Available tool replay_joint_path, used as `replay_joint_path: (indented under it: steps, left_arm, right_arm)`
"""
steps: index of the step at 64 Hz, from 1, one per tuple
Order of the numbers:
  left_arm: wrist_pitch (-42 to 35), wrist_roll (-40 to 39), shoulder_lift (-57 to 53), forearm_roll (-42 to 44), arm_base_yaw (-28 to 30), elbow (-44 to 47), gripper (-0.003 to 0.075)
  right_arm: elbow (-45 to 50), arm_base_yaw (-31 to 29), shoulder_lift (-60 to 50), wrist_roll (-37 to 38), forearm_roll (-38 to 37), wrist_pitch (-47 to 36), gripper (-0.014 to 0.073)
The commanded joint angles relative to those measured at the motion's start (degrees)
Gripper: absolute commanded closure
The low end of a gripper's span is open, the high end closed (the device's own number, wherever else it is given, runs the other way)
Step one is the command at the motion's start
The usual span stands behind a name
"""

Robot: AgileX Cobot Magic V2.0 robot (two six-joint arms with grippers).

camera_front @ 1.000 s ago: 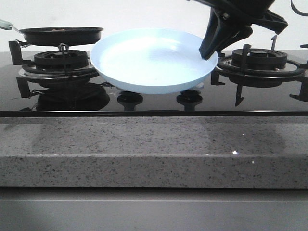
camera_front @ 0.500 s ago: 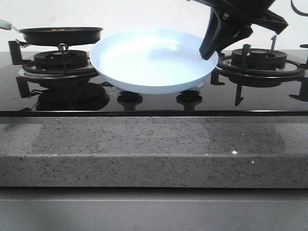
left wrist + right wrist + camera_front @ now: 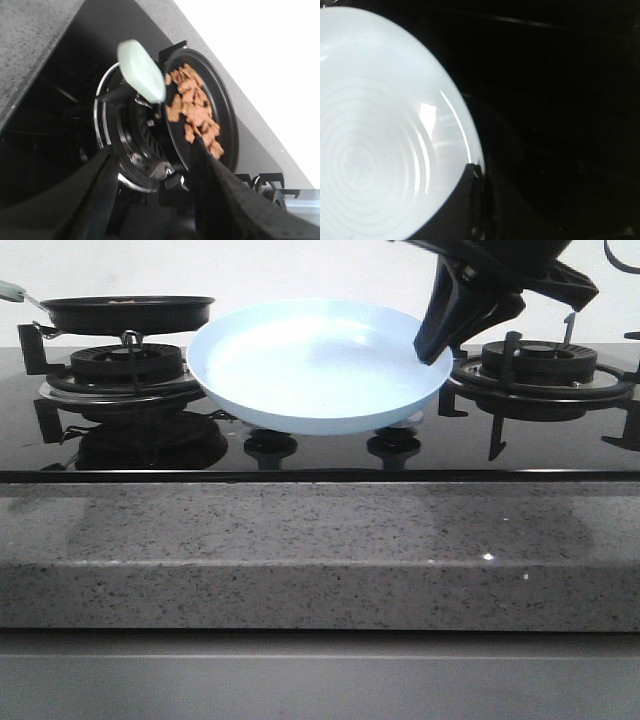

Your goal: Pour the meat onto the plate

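My right pincer (image 3: 432,348) clamps the plate (image 3: 300,370) rim; my left pincer (image 3: 155,185) stands apart, facing the pan handle (image 3: 141,77). Meat (image 3: 194,114) remains in the pan (image 3: 210,100). Judged next: grasp handle.

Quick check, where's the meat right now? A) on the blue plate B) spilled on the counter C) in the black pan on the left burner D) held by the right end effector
C: the left wrist view shows the meat piled in the black pan sitting on the burner, while the plate is bare in the front view.
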Motion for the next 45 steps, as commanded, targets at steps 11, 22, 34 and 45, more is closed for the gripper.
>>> replay_joint_path:
  steps: [11,22,34,45]
  left_arm:
    - [5.0,0.86,6.35,-6.52,0.15,-8.84,0.0406]
    - [3.99,1.51,7.13,-6.57,0.15,-11.3,0.0406]
    - [2.89,1.65,8.7,-6.95,0.15,-11.56,0.0404]
    - [2.85,3.35,10.74,-8.66,-0.33,-11.56,0.0384]
  right_arm:
    - [-1.12,0.09,-2.82,-0.65,1.14,-2.08,0.0662]
    - [-1.12,0.09,-2.82,-0.65,1.14,-2.08,0.0662]
    - [-1.12,0.09,-2.82,-0.65,1.14,-2.08,0.0662]
    - [-1.12,0.09,-2.82,-0.65,1.14,-2.08,0.0662]
